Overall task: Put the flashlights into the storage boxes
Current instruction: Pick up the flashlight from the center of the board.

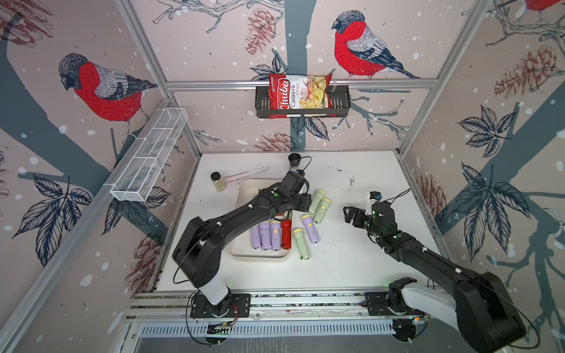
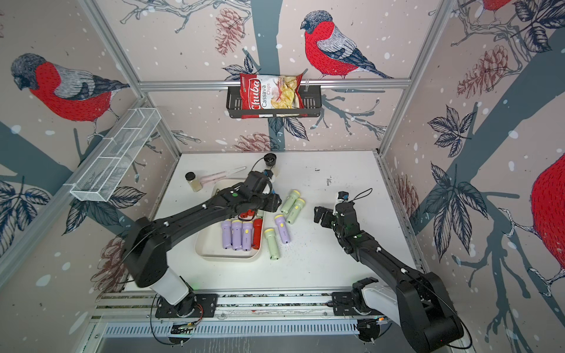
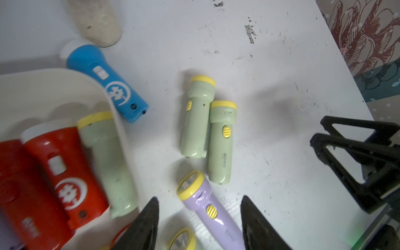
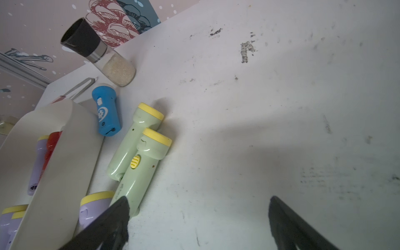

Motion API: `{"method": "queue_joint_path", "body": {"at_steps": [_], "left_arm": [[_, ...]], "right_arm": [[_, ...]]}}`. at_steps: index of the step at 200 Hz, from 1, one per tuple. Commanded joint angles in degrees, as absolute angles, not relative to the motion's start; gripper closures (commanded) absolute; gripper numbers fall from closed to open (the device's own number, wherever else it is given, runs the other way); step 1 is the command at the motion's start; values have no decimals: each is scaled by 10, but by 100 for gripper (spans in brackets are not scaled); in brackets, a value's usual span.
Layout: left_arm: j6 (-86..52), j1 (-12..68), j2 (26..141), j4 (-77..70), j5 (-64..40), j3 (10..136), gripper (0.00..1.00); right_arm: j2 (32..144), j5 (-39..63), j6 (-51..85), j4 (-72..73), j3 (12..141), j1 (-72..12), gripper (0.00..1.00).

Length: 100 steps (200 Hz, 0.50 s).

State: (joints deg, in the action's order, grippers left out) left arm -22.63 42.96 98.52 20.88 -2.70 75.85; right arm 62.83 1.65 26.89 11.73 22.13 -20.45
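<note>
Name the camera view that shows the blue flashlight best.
Left wrist view: the blue flashlight lies whole and large beside the tray. The right wrist view shows it whole but smaller. In both top views the left arm hides it, or nearly so.

- Tabletop [image 1: 351, 262]: white, with dark scuff marks and specks.
- Storage tray [image 1: 260, 258]: plain cream-white.
- Lilac flashlights [image 1: 265, 237]: lilac bodies, yellow heads, yellow ribbed switches.
- Red flashlights [image 3: 65, 173]: red bodies, white emblem, white switch.
- Pale green flashlights [image 1: 316, 201]: pale green bodies, yellow heads, yellow ribbed switches.
- Blue flashlight [image 3: 108, 84]: blue body, white emblem.
- Jar [image 4: 97, 52]: black cap, silver band, pale beige contents.
- Walls [image 1: 101, 88]: pinkish-beige, printed with red-breasted grey birds, brown pine cones and dark blue leaves.
- Chip bag [image 1: 298, 94]: red and white, yellow chips pictured.
- Basket [image 1: 339, 101]: black.
- Wire rack [image 1: 149, 156]: white mesh.
</note>
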Motion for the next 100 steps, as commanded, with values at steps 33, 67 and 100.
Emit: {"method": "queue_joint_path", "body": {"at_steps": [33, 67, 100], "left_arm": [[-195, 457, 1137, 265, -71, 894, 41], [-205, 456, 1188, 296, -29, 946, 45], [-224, 438, 1194, 281, -13, 949, 46]], "right_arm": [[600, 39, 252, 102, 202, -181, 1], [558, 48, 248, 100, 179, -167, 1], [524, 62, 249, 107, 156, -156, 1]]}}
